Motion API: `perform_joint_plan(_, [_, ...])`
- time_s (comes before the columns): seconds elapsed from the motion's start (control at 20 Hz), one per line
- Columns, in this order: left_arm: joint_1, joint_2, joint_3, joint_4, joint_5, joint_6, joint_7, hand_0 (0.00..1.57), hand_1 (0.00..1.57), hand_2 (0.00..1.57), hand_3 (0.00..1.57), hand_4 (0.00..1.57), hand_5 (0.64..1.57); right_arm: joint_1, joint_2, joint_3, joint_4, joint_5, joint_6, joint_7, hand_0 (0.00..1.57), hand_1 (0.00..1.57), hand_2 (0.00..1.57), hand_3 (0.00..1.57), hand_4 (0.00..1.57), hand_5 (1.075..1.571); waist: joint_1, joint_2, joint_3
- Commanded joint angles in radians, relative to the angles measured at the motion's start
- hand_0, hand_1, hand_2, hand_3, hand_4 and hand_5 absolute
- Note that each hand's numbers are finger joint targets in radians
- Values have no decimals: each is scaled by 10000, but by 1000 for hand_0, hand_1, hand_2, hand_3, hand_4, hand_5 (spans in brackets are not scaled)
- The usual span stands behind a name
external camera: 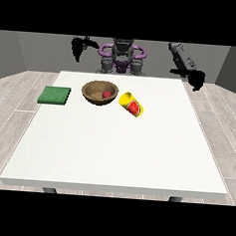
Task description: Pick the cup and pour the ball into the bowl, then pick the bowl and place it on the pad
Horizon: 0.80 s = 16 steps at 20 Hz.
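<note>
A brown wooden bowl (99,93) stands on the white table (118,145) near its far edge, with a small red ball (106,94) inside it. Just right of the bowl a yellow cup (131,104) lies on its side, its red inside facing the camera. A green pad (54,95) lies flat at the table's far left. The hand at the view's left (77,48) hangs raised above the far left corner, apart from everything. The hand at the view's right (196,78) hovers at the table's far right edge, holding nothing.
The robot's torso (121,58) stands behind the table's far edge. Wooden floor surrounds the table. The near half of the table holds no objects.
</note>
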<state>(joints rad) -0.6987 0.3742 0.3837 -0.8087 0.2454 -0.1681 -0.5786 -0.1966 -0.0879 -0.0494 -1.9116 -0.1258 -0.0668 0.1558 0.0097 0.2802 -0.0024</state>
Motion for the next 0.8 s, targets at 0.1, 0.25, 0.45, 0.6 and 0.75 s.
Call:
perform_joint_plan(0.1, [-1086,1606,0,-341,134,-657,1523,0,0,0,0,0,1518,-119,381,-276,2159,32,-27,-1199,0,0,0,0,458,1567,260,95,39])
perform_joint_plan(0.25, [-1732,2240,-2,-479,159,-736,2248,0,0,0,0,0,1518,-560,459,-578,3326,-254,238,-2080,0,0,0,0,392,1569,275,477,42])
perform_joint_plan(0.45, [-2117,2834,140,-731,215,-567,2837,0,0,0,0,0,1523,-260,303,-996,4899,-886,1319,-3467,0,0,0,0,386,1570,-134,616,46])
perform_joint_plan(0.6, [-2300,2810,-32,-987,296,-580,3394,0,0,0,0,0,1541,-976,225,-1258,6271,-746,1183,-3703,0,0,0,0,332,1571,152,320,38])
perform_joint_plan(0.75, [-2731,3481,213,-1043,625,-1118,3636,0,0,0,0,0,1548,-1385,-146,-1775,7249,-1044,1654,-4452,0,0,0,0,277,1571,182,872,41])
